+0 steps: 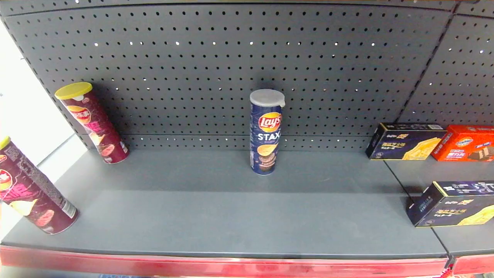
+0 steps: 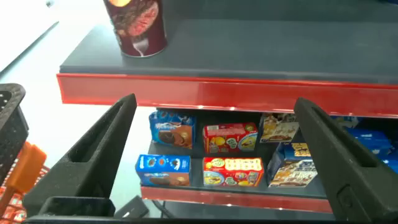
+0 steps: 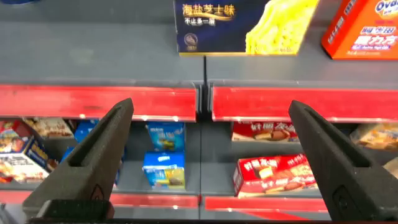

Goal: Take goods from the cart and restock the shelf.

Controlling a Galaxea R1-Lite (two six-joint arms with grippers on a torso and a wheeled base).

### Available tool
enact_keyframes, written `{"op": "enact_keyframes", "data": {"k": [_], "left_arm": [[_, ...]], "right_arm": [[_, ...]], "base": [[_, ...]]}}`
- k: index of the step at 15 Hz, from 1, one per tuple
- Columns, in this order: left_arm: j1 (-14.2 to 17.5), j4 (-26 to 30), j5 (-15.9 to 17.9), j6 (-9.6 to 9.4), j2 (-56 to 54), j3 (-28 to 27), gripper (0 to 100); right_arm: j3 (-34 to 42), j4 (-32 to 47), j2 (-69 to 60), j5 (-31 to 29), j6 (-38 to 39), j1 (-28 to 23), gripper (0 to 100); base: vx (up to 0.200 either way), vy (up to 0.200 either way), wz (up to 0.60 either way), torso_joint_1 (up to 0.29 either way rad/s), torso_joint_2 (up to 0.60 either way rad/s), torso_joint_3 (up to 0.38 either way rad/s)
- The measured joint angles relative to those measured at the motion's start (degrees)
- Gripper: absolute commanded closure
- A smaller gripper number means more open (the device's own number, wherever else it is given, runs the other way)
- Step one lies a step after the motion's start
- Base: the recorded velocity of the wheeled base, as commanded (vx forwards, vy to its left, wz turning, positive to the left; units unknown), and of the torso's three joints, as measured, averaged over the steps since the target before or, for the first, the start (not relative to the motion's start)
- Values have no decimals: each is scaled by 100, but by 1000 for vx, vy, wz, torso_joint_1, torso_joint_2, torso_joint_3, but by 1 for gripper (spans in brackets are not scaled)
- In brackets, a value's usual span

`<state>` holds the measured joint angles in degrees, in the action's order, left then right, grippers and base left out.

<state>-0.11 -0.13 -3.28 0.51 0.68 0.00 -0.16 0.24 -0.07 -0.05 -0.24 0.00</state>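
Note:
A dark blue chip can (image 1: pixel 266 132) with a grey lid stands upright mid-shelf near the pegboard on the grey shelf (image 1: pixel 231 208). Two maroon chip cans with yellow lids stand at the left: one at the back (image 1: pixel 93 122), one at the front edge (image 1: pixel 32 193), whose base also appears in the left wrist view (image 2: pixel 138 25). My left gripper (image 2: pixel 214 155) is open and holds nothing, below and in front of the shelf's red front strip (image 2: pixel 224 92). My right gripper (image 3: pixel 211 155) is open and holds nothing, facing the seam between two shelf sections.
Dark blue boxes (image 1: pixel 405 146) (image 1: pixel 451 204) and an orange box (image 1: pixel 465 143) lie on the right shelf section. Lower shelves hold several snack boxes (image 2: pixel 230 138) (image 3: pixel 273 175). An orange and black cart edge (image 2: pixel 15 155) is beside the left gripper.

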Motion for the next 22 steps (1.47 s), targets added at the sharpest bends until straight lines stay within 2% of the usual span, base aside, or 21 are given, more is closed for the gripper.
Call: {"op": "enact_keyframes", "data": {"k": [9, 13, 16, 22], "left_arm": [[1, 0, 5, 44, 0, -10, 0], [0, 2, 9, 41, 0, -10, 0], [0, -2, -33, -67, 0, -5, 0], [1, 0, -17, 13, 0, -10, 0]], "right_arm": [[-2, 0, 0, 2, 9, 0, 0], [0, 0, 0, -2, 9, -5, 0], [2, 2, 0, -5, 9, 0, 0], [5, 2, 0, -5, 11, -2, 0]], "base": [[0, 0, 600, 4, 3, 3], [0, 0, 0, 0, 0, 0], [0, 0, 0, 0, 0, 0], [0, 0, 0, 0, 0, 0]]}}
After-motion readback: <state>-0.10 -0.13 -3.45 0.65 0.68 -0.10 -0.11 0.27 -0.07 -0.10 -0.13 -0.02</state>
